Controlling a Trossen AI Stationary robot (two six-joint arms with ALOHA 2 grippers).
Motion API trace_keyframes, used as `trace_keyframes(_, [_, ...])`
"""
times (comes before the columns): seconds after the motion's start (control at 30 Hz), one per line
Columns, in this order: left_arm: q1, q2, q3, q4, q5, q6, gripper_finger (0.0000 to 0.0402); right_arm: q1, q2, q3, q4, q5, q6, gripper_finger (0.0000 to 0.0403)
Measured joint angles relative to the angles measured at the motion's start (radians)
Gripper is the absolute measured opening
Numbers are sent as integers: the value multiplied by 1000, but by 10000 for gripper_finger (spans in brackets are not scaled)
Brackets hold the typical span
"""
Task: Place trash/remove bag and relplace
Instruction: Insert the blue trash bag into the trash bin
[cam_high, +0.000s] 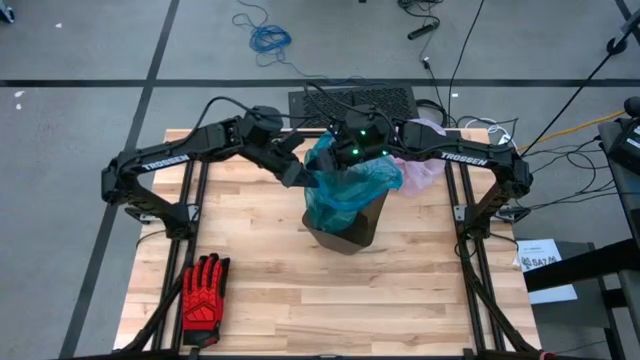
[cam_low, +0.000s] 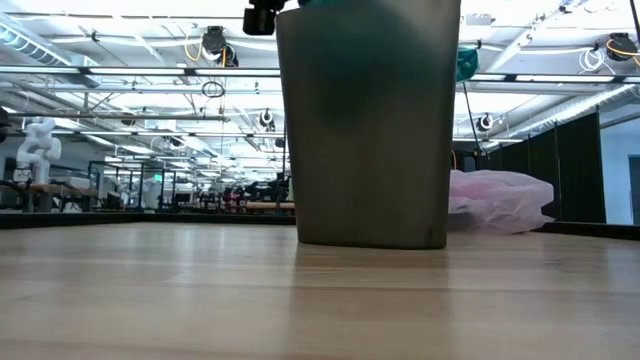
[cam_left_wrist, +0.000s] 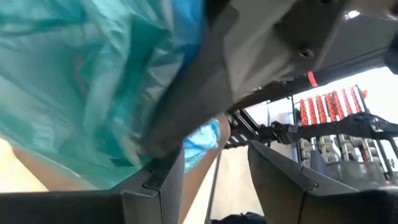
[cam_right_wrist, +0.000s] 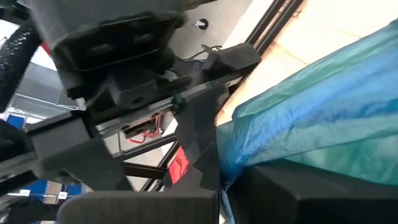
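A dark grey bin stands upright on the table. A teal-blue plastic bag is bunched over its mouth. My left gripper is open at the bag's left side, and a blue bit of the bag reaches into the gap between its fingers. My right gripper is at the bag's far top, shut on it. The pale pink bag lies crumpled on the table behind the bin to the right. No paper wads show. My right gripper has an edge of the teal-blue bag pinched in the narrow gap between its two fingers, coming from the far right over the bin; the bag spreads away over one finger. My left gripper: whether its fingers touch the bag's blue edge cannot be told.
A red-and-black work glove lies near the table's near left corner. The two arms meet close together over the bin. Bare wood lies in front of the bin. A keyboard and cables sit beyond the far edge.
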Motion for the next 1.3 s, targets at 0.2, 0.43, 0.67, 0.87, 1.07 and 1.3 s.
trace_keyframes(0.2, [-24,-67,0,4,-1,126,171,0,0,0,0,-2,-36,0])
trace_keyframes(0.43, [-97,-101,1,55,-35,575,171,0,0,0,0,-3,-85,0])
trace_keyframes(0.67, [-140,-82,0,49,-172,856,171,-3,0,0,-1,-4,-105,0])
trace_keyframes(0.87, [-156,-71,0,25,-275,1011,171,-8,0,0,1,-5,-105,0])
trace_keyframes(1.07, [-157,-49,0,-23,-374,1106,171,-8,0,0,15,-7,-86,0])
trace_keyframes(1.3, [-156,-26,0,-22,-407,1116,171,-8,0,0,40,-16,-74,0])
